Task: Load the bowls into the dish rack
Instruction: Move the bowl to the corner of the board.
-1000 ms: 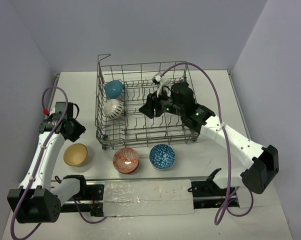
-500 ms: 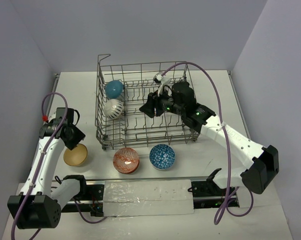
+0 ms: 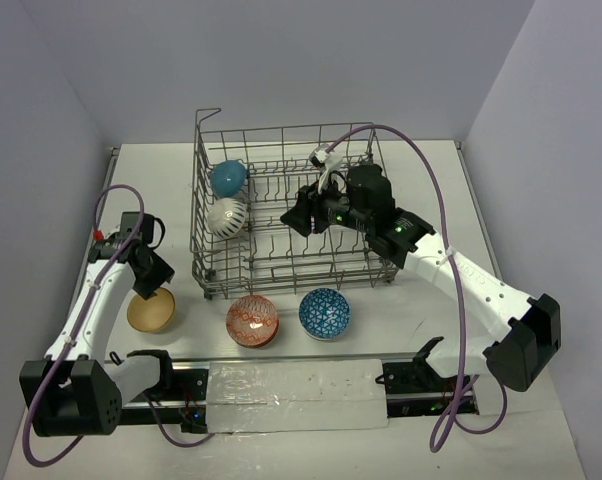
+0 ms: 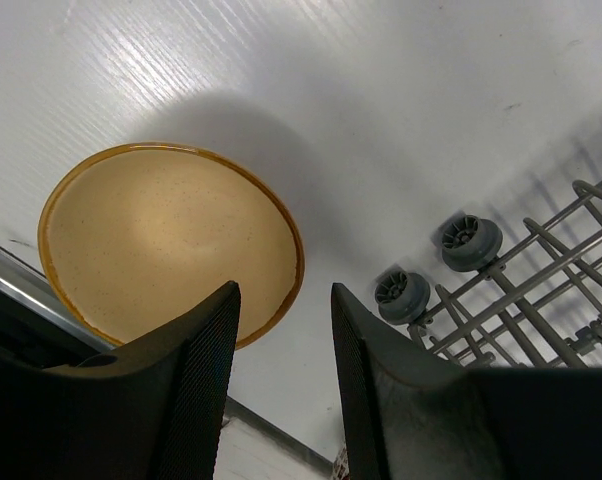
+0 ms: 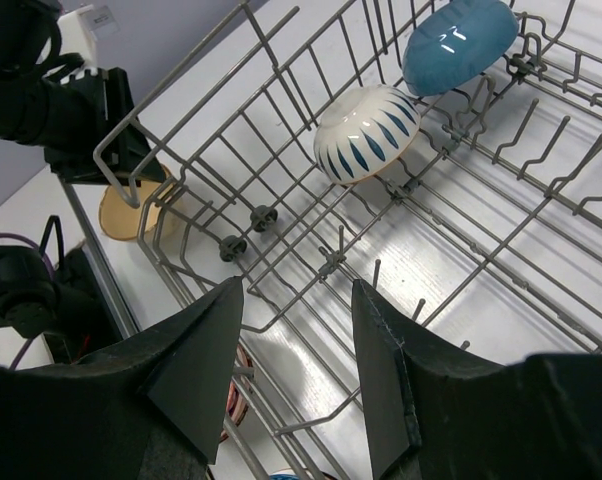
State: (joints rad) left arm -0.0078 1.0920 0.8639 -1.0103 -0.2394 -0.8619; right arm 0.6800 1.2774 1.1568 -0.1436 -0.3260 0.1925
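Note:
The grey wire dish rack [image 3: 291,283] stands mid-table with a teal bowl [image 3: 227,178] and a white patterned bowl [image 3: 227,216] on edge at its left end. On the table in front lie a tan bowl [image 3: 151,310], a red bowl [image 3: 252,320] and a blue patterned bowl [image 3: 324,313]. My left gripper [image 3: 149,285] hangs open just over the tan bowl's [image 4: 161,235] far rim, which sits beside the left finger, nothing held [image 4: 284,300]. My right gripper [image 3: 299,215] hovers open and empty inside the rack [image 5: 296,290], over its tines [image 5: 281,130].
The rack's small wheels [image 4: 471,242] and corner wires are close to the right of my left gripper. A metal rail [image 3: 281,380] runs along the near table edge in front of the bowls. Purple walls enclose the table on three sides.
My left gripper has come down and nearer, from beside the rack to just over the tan bowl, and its jaws have widened. The right arm has barely moved.

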